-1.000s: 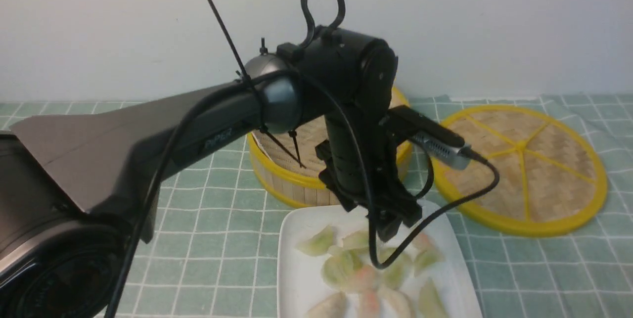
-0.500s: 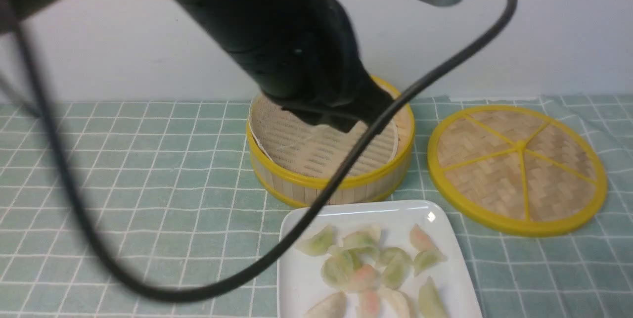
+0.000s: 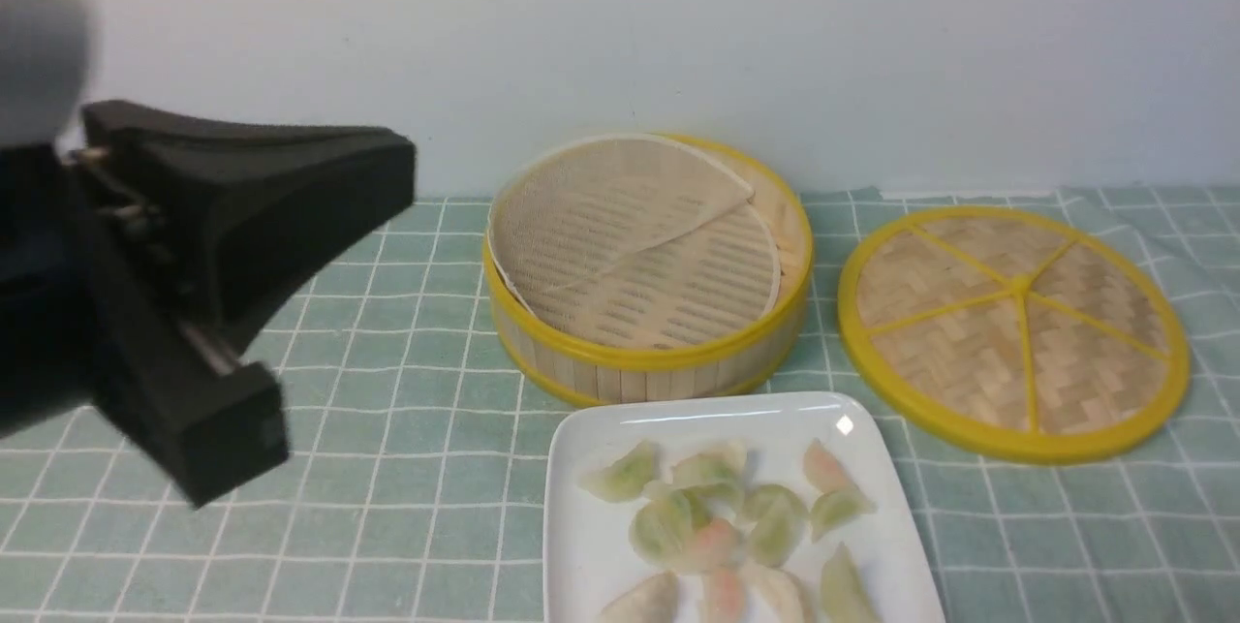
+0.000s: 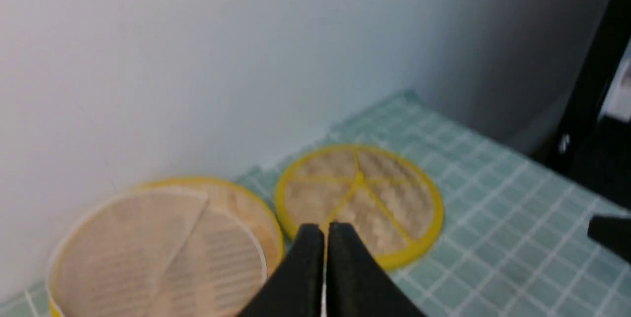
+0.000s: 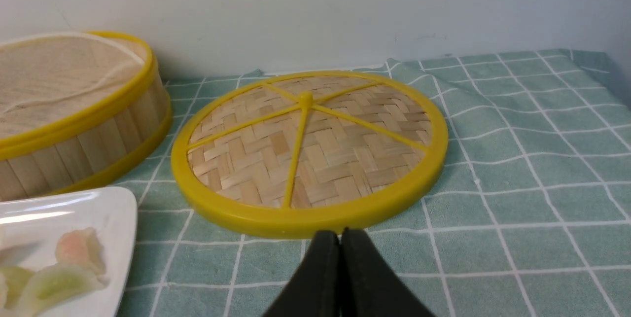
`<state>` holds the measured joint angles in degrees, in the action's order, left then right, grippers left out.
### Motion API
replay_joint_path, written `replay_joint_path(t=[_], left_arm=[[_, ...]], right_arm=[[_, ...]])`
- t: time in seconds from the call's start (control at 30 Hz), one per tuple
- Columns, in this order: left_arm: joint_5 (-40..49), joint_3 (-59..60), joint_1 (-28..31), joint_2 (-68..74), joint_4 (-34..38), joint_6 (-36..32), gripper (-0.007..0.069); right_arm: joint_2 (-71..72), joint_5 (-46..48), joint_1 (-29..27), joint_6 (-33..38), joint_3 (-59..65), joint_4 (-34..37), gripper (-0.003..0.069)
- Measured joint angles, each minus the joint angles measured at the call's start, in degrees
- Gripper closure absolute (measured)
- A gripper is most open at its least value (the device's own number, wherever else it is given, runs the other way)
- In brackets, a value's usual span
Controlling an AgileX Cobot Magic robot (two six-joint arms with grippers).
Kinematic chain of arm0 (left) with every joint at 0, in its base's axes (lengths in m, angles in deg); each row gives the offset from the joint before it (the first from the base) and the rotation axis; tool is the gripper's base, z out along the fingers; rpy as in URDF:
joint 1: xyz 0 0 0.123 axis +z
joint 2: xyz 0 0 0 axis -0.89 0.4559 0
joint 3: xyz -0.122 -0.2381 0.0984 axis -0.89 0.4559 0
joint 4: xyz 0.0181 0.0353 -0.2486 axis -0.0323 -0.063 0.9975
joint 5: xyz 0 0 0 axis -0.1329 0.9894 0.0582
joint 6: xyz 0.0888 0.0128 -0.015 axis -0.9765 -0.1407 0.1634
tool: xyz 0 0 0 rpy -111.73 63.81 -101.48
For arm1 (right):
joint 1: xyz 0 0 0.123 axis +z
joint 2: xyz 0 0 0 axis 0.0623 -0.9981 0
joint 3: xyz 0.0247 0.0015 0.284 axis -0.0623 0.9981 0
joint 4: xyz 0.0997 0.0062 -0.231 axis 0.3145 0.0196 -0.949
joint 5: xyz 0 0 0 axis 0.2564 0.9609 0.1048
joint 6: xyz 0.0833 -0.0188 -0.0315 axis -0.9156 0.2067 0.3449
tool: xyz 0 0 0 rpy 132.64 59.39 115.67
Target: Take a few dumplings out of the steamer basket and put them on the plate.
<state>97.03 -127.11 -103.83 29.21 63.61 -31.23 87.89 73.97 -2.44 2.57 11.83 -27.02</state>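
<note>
The steamer basket (image 3: pixel 639 376) stands at the table's middle back; it holds only its pale liner sheet (image 3: pixel 620 216), one edge folded over. No dumpling shows in it. The white plate (image 3: pixel 581 555) lies just in front of it with several dumplings (image 3: pixel 717 516) on it. My left gripper (image 3: pixel 387 182) is shut and empty, raised at the far left, well apart from both; in the left wrist view (image 4: pixel 324 230) its jaws are together. My right gripper (image 5: pixel 339 235) is shut and empty, low over the cloth beside the lid; the front view does not show it.
The flat woven bamboo lid (image 3: pixel 1012 327) with yellow rim lies right of the steamer, also in the right wrist view (image 5: pixel 308 149) and the left wrist view (image 4: pixel 357 198). A green checked cloth (image 3: pixel 387 429) covers the table. A white wall runs behind.
My left arm has risen from over the plate and swung away to the far left. The steamer and plate are no longer hidden by it. The dumplings on the plate have not moved.
</note>
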Motion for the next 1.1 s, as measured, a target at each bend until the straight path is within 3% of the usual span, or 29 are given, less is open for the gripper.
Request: replay_joint_path(t=[0.03, 0.23, 0.6, 0.93, 1.1], left_arm=[[-3.5, 3.2, 0.0, -4.2, -0.2, -0.5, 0.0631], [-5.6, 9.9, 0.0, -15.3, -2.2, -3.0, 0.0631], [-2.0, 16.9, 1.9, -27.4, -5.2, -6.0, 0.0631], [-0.9, 43.2, 29.9, -42.2, -3.2, -4.6, 0.0631], [1.3, 50.0, 34.3, -42.2, -3.0, -4.1, 0.0631]], right_arm=[[0.0, 0.0, 0.0, 0.0, 0.0, 0.0, 0.0673], [0.0, 0.0, 0.0, 0.0, 0.0, 0.0, 0.0673], [0.0, 0.0, 0.0, 0.0, 0.0, 0.0, 0.0673], [0.0, 0.1, 0.0, 0.1, 0.0, -0.1, 0.0673], [0.0, 0.1, 0.0, 0.1, 0.0, 0.0, 0.0673]])
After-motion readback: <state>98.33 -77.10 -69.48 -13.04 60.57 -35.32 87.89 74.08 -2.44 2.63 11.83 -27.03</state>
